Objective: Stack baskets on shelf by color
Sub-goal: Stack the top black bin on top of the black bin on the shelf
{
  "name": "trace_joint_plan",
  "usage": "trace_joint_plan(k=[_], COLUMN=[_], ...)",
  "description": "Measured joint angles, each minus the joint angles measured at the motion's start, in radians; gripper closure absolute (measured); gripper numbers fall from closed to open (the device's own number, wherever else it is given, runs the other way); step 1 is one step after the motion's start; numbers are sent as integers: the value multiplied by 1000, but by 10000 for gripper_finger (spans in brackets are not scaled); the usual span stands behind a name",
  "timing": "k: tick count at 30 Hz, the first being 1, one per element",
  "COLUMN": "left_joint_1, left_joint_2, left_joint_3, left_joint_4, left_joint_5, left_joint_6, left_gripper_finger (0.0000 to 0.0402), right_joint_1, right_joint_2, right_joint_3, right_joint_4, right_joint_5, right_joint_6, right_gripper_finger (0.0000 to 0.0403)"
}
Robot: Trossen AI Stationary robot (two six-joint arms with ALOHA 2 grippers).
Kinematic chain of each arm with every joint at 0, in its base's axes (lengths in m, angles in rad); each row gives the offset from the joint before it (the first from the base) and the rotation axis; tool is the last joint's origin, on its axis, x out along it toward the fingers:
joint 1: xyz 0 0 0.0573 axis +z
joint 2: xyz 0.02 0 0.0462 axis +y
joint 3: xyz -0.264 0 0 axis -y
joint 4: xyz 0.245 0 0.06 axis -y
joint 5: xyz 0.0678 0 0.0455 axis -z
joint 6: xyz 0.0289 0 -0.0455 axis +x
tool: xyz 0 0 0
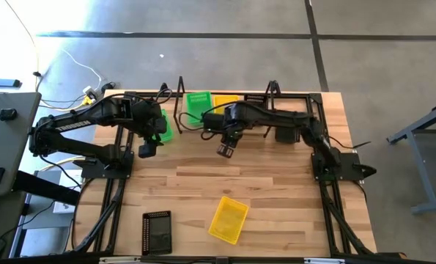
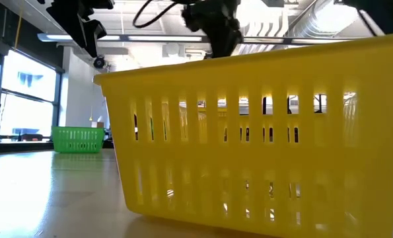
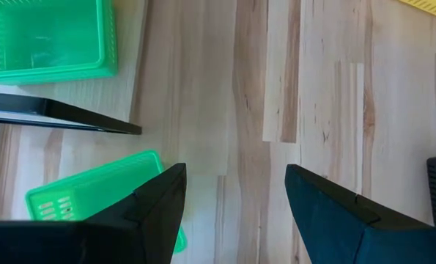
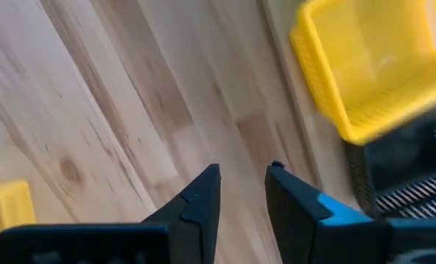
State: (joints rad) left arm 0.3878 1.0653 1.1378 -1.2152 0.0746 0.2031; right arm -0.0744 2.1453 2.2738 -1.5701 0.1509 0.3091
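Note:
My left gripper (image 1: 146, 150) (image 3: 232, 198) hangs open above bare table, beside a green basket (image 1: 163, 125) (image 3: 93, 194) that rests on the tabletop next to the shelf's left end. My right gripper (image 1: 225, 150) (image 4: 243, 180) hovers over the table in front of the shelf, its fingers a narrow gap apart, holding nothing. On the shelf (image 1: 175, 110) stand a green basket (image 1: 197, 103) (image 3: 49, 37), a yellow one (image 1: 225, 100) (image 4: 371, 59) and a black one (image 4: 408, 183). A yellow basket (image 1: 228, 218) (image 2: 262, 132) and a black basket (image 1: 157, 231) sit near the table's near edge.
The shelf's black rod frame (image 3: 56, 114) stands between the two green baskets. Both arm bases and black frame rails (image 1: 108, 191) run along the table's left and right sides. Bare wood (image 1: 276, 191) lies between the shelf and the near baskets.

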Motion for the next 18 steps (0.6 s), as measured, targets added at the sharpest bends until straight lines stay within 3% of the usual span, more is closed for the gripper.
trace_joint_plan(k=[10, 18], left_joint_1=[1, 1], left_joint_2=[0, 0], left_joint_3=[0, 0], left_joint_4=[8, 8], left_joint_5=[-9, -12], left_joint_6=[-2, -68], left_gripper_finger=[177, 177], right_joint_1=[-17, -51], right_joint_2=[-309, -564], right_joint_3=[-415, -710], right_joint_4=[28, 144], right_joint_5=[-6, -60], right_joint_6=[29, -64], right_gripper_finger=[308, 308])
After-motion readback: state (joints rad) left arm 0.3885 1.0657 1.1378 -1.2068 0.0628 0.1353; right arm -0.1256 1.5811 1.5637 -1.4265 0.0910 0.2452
